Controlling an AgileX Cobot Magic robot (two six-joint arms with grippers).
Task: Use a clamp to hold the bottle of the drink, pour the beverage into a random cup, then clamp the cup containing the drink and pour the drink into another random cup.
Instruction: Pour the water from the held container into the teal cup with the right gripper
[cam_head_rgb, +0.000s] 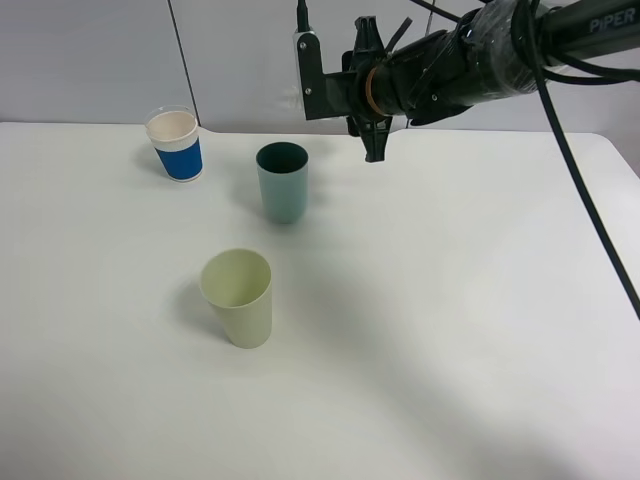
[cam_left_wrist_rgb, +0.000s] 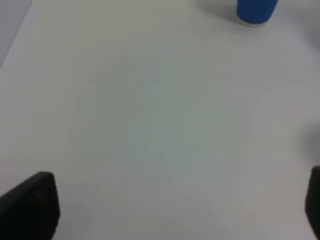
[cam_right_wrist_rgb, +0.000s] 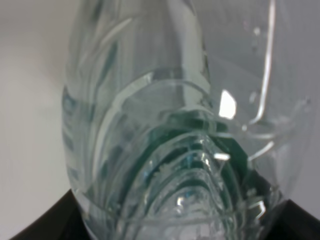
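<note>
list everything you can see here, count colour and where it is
paper cup: one, white with a blue sleeve, far left of the table, upright
teal tumbler: one, blue-green with a darker inside, right of the paper cup and apart from it, upright
pale tumbler: one, yellow-green, nearer the camera than the teal tumbler, upright
bottle: one, clear ribbed plastic with dark green label, clamped in the right gripper
table: one, white, under all three cups
cable: one, black, hanging from the right arm
right arm: one, black, reaching in from the upper right of the high view
right gripper: one, black, shut on the bottle
left gripper: one, black, open above the table, holding nothing
</note>
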